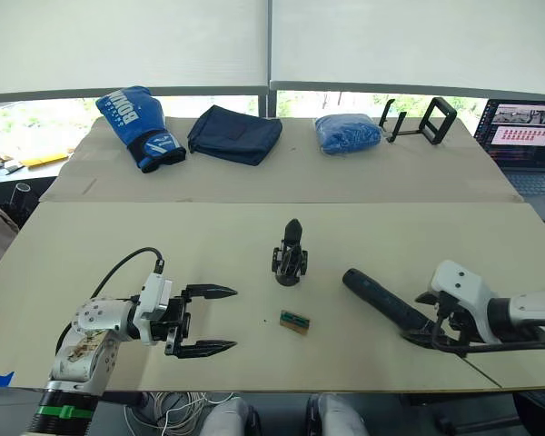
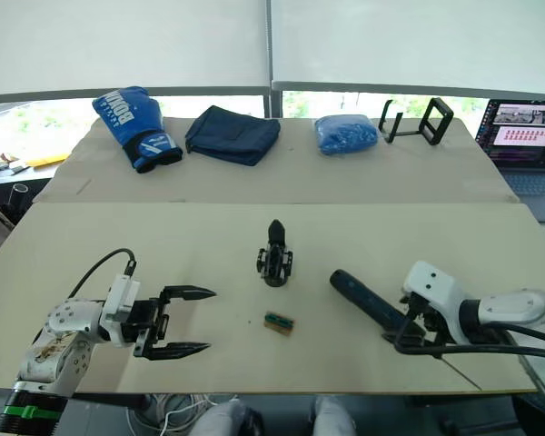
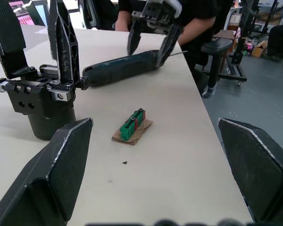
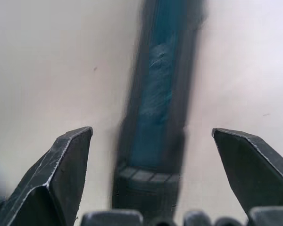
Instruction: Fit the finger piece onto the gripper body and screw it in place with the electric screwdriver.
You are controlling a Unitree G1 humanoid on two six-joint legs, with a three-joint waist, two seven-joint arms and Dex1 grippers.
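Screwdriver first: the electric screwdriver [image 1: 381, 299] lay flat on the table [image 1: 209, 263] on the robot's right side, rounded end pointing toward the table's middle, its thin metal bit running off toward the near edge. The right gripper [image 4: 151, 176] was over its bit end with both fingers spread wide, one on each side of the barrel; the fingers did not clamp it. The gripper body [image 1: 291, 256] stood upright near the middle of the table on its round drum base, two pointed black fingers sticking up. A small green-and-brown block [image 1: 294, 322] lay just nearer the robot than the body, apart from it, between the two arms. The left gripper [image 1: 209, 319] hung low over the table on the left, fingers apart and empty, pointing toward the block. Finger piece: could not be made out as a separate part. At the far edge lay a blue boxing glove [image 1: 138, 127], a folded dark cloth [image 1: 234, 133] and a laptop [image 1: 527, 136].
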